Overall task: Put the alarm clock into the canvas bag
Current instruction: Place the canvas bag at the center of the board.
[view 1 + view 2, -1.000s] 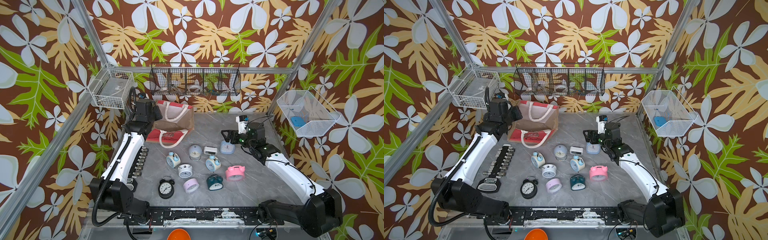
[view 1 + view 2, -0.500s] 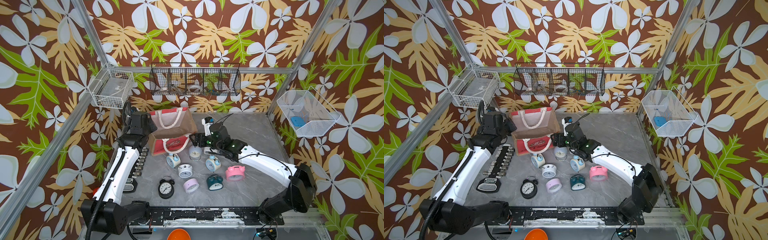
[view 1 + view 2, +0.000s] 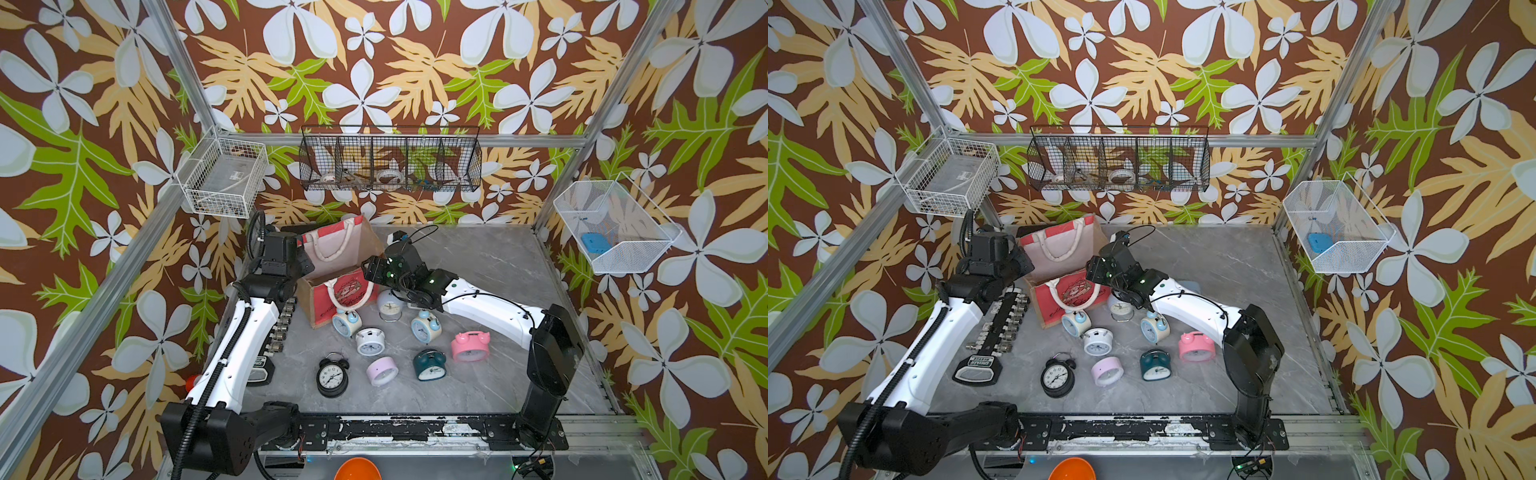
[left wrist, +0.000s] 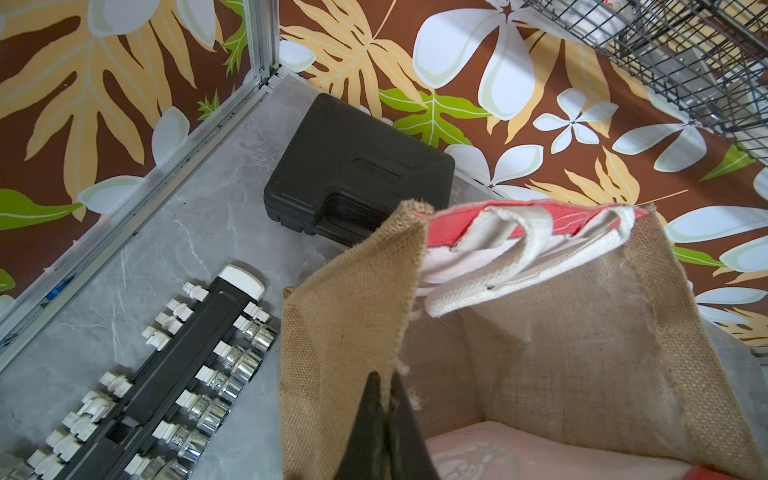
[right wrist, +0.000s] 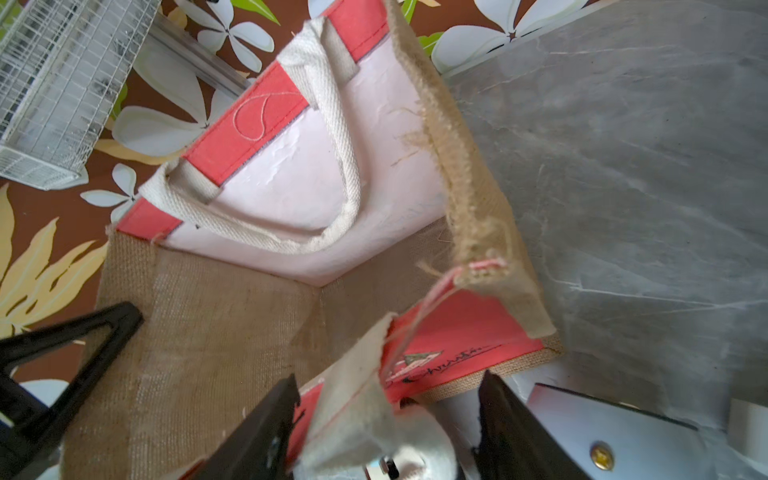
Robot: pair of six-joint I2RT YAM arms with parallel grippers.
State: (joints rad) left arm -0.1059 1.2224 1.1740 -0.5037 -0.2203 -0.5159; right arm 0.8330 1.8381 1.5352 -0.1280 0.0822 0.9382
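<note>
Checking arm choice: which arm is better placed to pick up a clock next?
Right, probably. The left claw is shut on the burlap rim of the canvas bag, holding it open. The right claw is open at its front edge, with a white clock close by.

The left gripper is cut off by the frame edge in the left wrist view; the black case is partly covered by the canvas bag; the pale clock is blurred and cropped; the contents of the black wire basket are too small to be identified.
</note>
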